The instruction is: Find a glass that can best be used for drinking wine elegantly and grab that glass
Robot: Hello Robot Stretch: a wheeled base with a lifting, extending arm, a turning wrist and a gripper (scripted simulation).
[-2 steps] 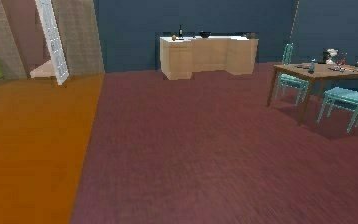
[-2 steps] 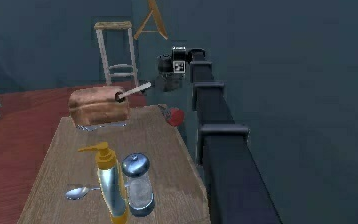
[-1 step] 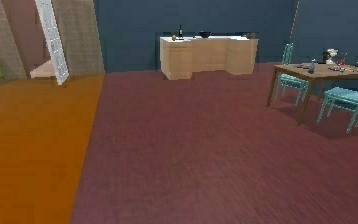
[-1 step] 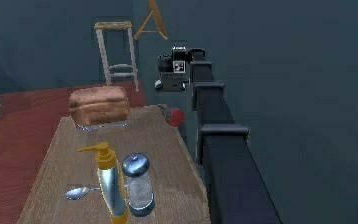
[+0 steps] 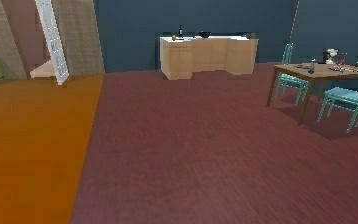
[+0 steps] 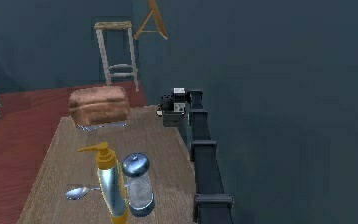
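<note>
In the arm side view my arm (image 6: 209, 165) rises along the right edge of a wooden table (image 6: 67, 165). The gripper (image 6: 167, 108) sits at its far end, beside the two white marked squares (image 6: 179, 98). Its far end is too dark to make out, so I cannot tell whether it holds anything. On the table lie a brown loaf of bread (image 6: 97, 105), a yellow-capped bottle (image 6: 109, 185), a clear shaker with a blue-grey top (image 6: 138, 183) and a spoon (image 6: 79, 192). In the forward view, small dark items (image 5: 181, 33) stand on a far light-wood counter (image 5: 209, 56).
A dining table (image 5: 322, 74) with teal chairs (image 5: 345, 100) and small objects on top stands at the forward view's right. Wide maroon floor (image 5: 187, 140) leads to the counter, with orange floor (image 5: 32, 140) at the left. A stool (image 6: 117, 50) stands by the dark blue wall beyond the wooden table.
</note>
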